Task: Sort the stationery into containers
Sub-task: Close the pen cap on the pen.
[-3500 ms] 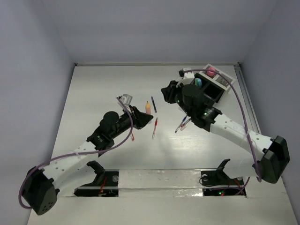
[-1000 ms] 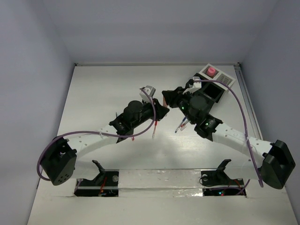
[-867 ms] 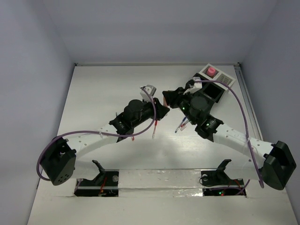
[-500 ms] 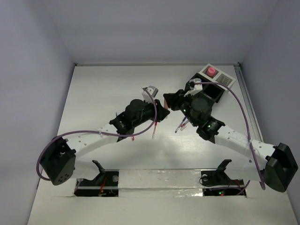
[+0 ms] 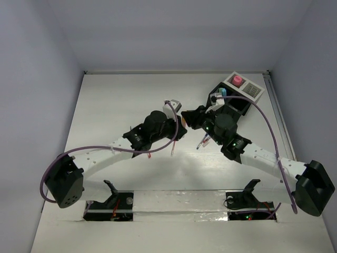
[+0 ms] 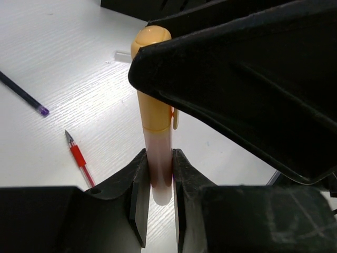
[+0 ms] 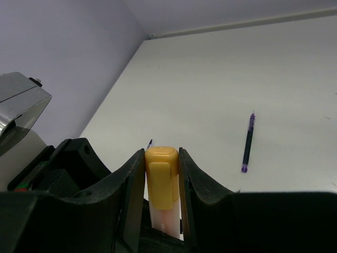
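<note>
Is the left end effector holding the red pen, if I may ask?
No, the left end effector is clamped on the orange marker, while the red pen lies apart on the table.

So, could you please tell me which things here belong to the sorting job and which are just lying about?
Job: orange marker, gripped by left pincer and right pincer; red pen; dark blue pen; pink-capped bottle; black-and-white organizer.
Lying about: purple cables; black brackets at the near edge.

Robot laboratory test cell: white table (image 5: 116,100) enclosed by plain pale walls (image 5: 174,31); two cabled arms (image 5: 102,157) bolted along its near edge.
</note>
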Robot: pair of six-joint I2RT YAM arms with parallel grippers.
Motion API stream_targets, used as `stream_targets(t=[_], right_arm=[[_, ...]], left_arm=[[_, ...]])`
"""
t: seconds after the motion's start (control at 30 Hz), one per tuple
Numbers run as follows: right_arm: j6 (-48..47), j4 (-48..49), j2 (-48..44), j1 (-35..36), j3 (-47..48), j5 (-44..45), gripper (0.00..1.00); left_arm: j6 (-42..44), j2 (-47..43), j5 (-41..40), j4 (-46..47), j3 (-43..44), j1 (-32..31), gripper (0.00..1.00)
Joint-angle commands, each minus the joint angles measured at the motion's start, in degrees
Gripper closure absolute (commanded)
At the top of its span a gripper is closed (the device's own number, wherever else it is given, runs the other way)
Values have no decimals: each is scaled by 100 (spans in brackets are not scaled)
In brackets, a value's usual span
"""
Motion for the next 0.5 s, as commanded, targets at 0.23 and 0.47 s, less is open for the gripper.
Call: stream_targets(t=[0.23,0.47], right_arm=[[540,-1083,388,686,-880,-1416,100],[663,-986,476,871,-1038,-1320,100]], left_arm=[[576,-412,-508,1788,1586,107,100],[814,-316,-508,1375,2298,107,100]])
